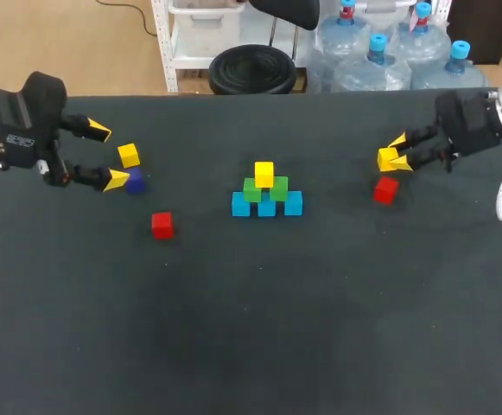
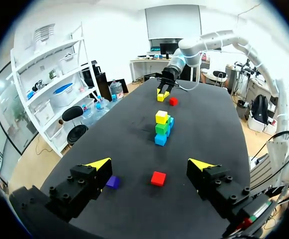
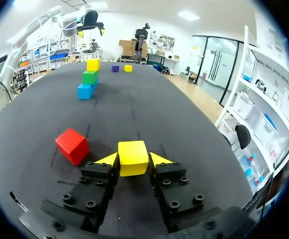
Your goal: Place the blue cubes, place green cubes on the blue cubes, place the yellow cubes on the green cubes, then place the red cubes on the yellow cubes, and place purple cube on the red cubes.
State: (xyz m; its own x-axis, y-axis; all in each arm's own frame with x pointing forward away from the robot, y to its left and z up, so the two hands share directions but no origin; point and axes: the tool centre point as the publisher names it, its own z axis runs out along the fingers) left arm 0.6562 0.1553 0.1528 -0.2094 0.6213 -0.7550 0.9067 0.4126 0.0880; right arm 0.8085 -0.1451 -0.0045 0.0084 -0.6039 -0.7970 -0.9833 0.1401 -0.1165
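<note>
A stack stands mid-table: three blue cubes (image 1: pixel 267 206), two green cubes (image 1: pixel 252 190) on them, and one yellow cube (image 1: pixel 263 173) on top. My right gripper (image 1: pixel 393 158) is shut on a second yellow cube (image 3: pixel 133 155), low over the table at the right. A red cube (image 1: pixel 385 189) lies just beside it. My left gripper (image 1: pixel 108 156) stands open at the left. A third yellow cube (image 1: pixel 129 155) lies just ahead of its fingers, and the purple cube (image 1: pixel 136 181) sits by its near fingertip. Another red cube (image 1: pixel 162 225) lies ahead of it.
The black table (image 1: pixel 251 328) stretches wide and bare in front of the stack. In the left wrist view the stack (image 2: pixel 161 127) lies straight ahead, with my right gripper (image 2: pixel 161 94) beyond it.
</note>
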